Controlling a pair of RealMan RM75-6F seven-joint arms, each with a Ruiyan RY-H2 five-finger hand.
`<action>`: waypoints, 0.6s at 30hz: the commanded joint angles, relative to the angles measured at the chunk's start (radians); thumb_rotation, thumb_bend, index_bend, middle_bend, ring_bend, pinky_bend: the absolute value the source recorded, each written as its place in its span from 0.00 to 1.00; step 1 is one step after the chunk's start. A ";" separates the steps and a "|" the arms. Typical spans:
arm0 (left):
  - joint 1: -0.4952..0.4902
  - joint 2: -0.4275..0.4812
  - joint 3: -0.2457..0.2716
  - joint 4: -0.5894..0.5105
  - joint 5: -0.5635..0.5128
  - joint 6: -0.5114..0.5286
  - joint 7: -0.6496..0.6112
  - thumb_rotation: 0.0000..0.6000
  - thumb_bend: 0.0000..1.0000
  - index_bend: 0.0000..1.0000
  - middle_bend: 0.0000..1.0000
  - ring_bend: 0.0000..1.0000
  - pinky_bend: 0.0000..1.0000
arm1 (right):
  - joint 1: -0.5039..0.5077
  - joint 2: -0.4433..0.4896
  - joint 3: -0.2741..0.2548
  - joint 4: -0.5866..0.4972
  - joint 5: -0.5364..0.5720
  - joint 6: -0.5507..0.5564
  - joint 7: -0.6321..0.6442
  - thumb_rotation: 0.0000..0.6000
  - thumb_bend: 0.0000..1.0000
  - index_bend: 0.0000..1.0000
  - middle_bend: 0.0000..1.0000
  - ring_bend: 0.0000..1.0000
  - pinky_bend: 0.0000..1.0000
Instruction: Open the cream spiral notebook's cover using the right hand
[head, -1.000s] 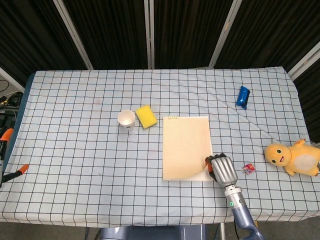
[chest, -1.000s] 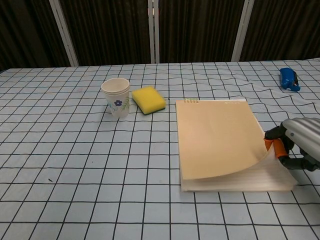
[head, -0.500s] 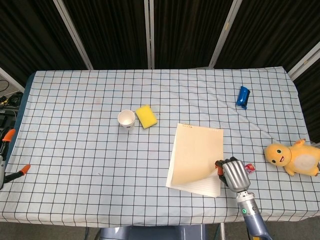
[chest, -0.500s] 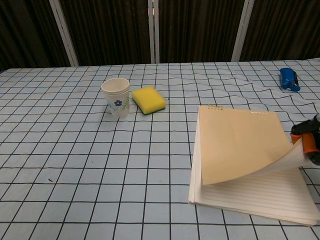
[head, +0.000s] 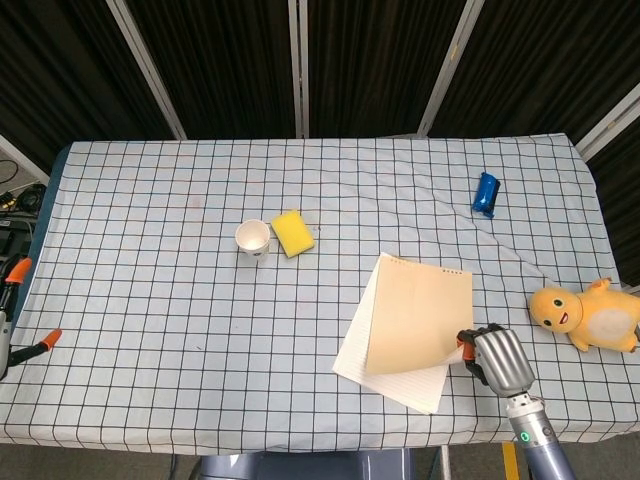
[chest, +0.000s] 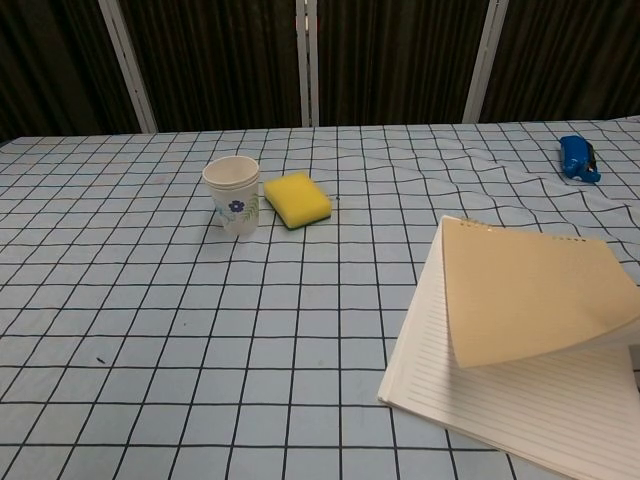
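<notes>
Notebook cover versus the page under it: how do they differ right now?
The cover is plain cream and unlined; the page is white with ruled lines. The cover is lifted and curled, its near right corner held by the right hand; the page lies flat on the tablecloth. In the head view the cover sits skewed, leaving the page's left and near edges exposed. Both line up only near the far left corner.

No words, brands or numbers can be read anywhere; the paper cup (chest: 232, 194) carries only a small flower print
</notes>
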 joint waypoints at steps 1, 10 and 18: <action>0.000 0.000 0.002 -0.003 0.006 0.003 0.004 1.00 0.14 0.00 0.00 0.00 0.00 | -0.022 0.016 -0.022 -0.017 -0.015 0.021 0.013 1.00 0.72 0.75 0.78 0.72 0.58; 0.003 -0.002 -0.001 -0.007 0.008 0.013 0.003 1.00 0.14 0.00 0.00 0.00 0.00 | -0.030 -0.026 0.089 -0.082 0.105 0.040 0.034 1.00 0.72 0.76 0.78 0.72 0.58; 0.000 -0.007 -0.001 -0.002 0.009 0.009 0.007 1.00 0.14 0.00 0.00 0.00 0.00 | 0.048 -0.026 0.290 -0.172 0.317 -0.025 -0.105 1.00 0.72 0.76 0.78 0.72 0.58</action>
